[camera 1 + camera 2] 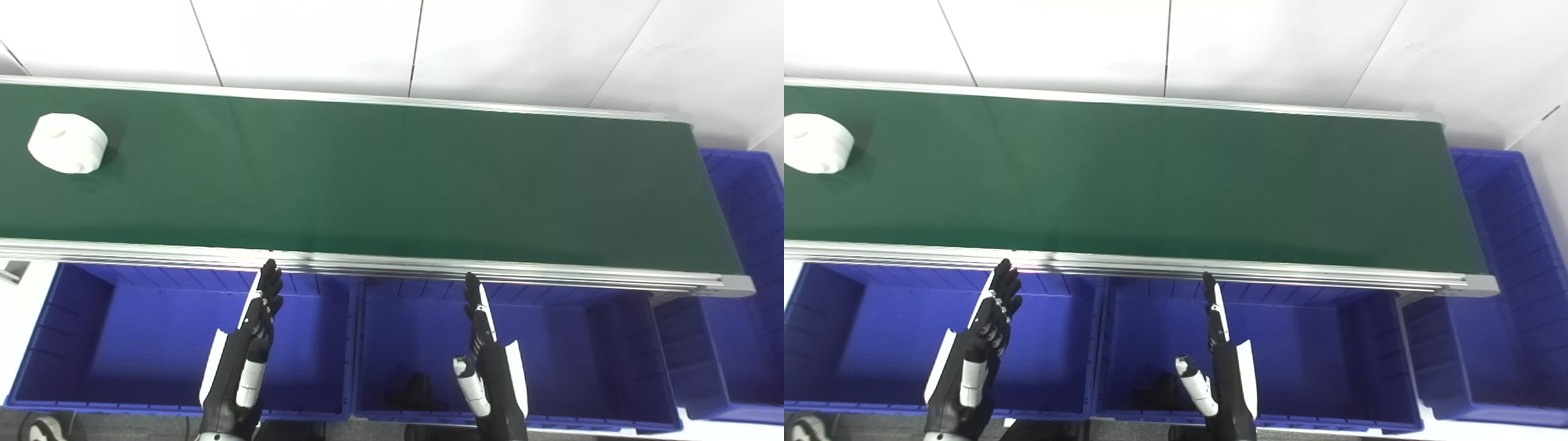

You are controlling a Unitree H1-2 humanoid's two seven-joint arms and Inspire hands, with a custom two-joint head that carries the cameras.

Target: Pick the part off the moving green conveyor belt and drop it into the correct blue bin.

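The round white plastic part (67, 144) is lying at the far left of the smooth green conveyor belt (392, 184), at 10 o'clock from the left hand (245, 355), well apart. Both the left hand and the right hand (487, 361) are hovering released, fingers extended, over the ribbed blue plastic bins (153, 343).

White panelled wall (306, 43) with thin dark seams behind; grey floor strip (122, 422) along bottom edge.
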